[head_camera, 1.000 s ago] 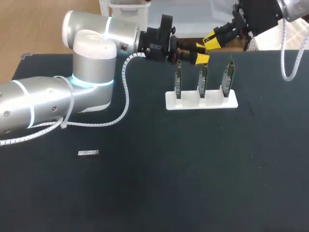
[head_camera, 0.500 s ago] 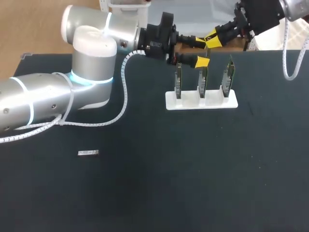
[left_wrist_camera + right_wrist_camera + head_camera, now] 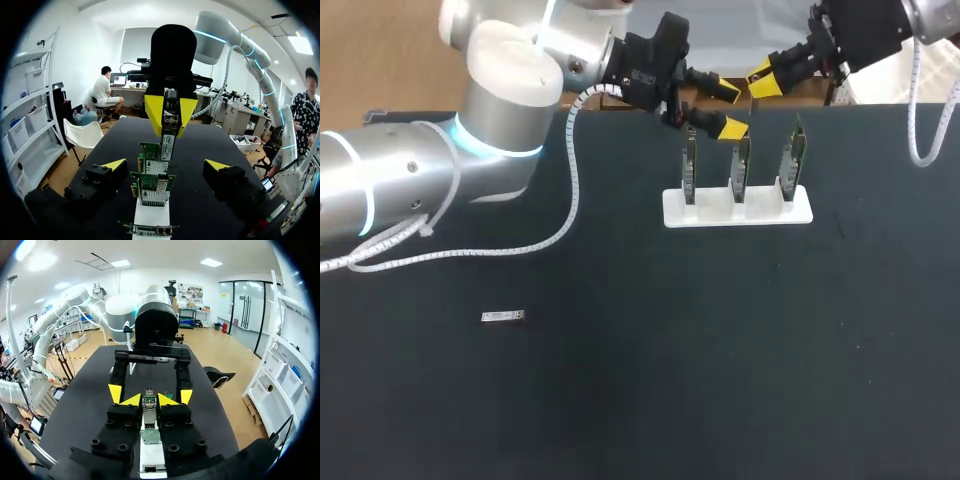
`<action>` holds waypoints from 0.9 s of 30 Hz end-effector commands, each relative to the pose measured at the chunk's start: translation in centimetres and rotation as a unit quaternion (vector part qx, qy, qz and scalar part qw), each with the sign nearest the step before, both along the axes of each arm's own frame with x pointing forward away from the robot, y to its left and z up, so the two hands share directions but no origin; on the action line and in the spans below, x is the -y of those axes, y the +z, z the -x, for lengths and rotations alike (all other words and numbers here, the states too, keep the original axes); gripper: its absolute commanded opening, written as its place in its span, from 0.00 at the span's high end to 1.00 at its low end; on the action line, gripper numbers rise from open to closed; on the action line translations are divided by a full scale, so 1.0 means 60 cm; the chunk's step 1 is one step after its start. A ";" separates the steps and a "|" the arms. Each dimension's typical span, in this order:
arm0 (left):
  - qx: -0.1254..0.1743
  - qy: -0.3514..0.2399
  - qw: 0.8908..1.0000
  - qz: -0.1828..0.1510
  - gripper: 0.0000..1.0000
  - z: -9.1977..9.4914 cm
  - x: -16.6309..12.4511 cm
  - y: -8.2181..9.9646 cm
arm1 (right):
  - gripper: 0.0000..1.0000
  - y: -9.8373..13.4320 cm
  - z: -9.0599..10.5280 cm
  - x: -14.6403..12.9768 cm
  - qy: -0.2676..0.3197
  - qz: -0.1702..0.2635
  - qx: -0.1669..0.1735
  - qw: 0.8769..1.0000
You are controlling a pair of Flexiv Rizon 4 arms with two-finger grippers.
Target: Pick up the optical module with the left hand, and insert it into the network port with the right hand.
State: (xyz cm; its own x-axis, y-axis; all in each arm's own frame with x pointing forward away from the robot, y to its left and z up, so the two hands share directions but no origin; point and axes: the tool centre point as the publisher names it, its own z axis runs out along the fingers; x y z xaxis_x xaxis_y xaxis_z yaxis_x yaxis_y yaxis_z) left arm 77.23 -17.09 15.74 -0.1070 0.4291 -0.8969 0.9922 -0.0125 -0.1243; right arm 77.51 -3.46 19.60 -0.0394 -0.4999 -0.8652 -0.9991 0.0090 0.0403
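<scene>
Looking out from your left wrist, you are seeing the left gripper (image 3: 166, 165) standing wide open and holding nothing, one tip on each side of the row of green cards (image 3: 152, 181) on the white stand (image 3: 150, 220). Ahead of it, the right gripper (image 3: 170, 112) is hanging over the far end of that row. It is pinching the module (image 3: 168, 142) between both tips, and the module is pointing down.

Turning to your right wrist, you are seeing that gripper's two tips pressing on the module from both sides. The cards are lying under it and the left gripper's spread fingers just ahead.

Taking the head camera last, you are seeing both grippers hovering near the stand's far side, close together but apart. Pick-up and hand-over are looking done, as I judge it. Seating the module in a card's port is what is remaining, and I cannot tell whether it is touching a card yet.

The dark table (image 3: 720, 350) is looking flat and matte. A small silver piece (image 3: 503, 317) is lying on it, well apart from both grippers, and I cannot tell what it is.
</scene>
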 end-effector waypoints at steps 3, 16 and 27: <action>-0.003 0.000 0.999 -0.039 0.00 0.010 -0.002 0.008 | 1.00 0.000 0.005 0.001 -0.002 0.001 0.002 1.000; 0.000 0.004 0.995 -0.101 0.00 0.014 -0.015 -0.008 | 1.00 0.000 0.005 0.001 0.000 0.005 0.002 1.000; -0.003 0.010 0.994 -0.107 0.00 0.013 -0.022 -0.012 | 1.00 -0.001 0.005 -0.001 0.001 0.005 0.001 1.000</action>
State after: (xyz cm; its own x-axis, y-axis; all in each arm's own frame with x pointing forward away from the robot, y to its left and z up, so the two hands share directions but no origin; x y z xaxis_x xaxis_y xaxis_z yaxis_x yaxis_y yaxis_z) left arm 76.33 -15.78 14.96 -0.1220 0.6036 -0.7879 0.9913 0.0355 -0.1264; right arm 77.33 -3.48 19.55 -0.0369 -0.5077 -0.8607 -0.9992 0.0057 0.0394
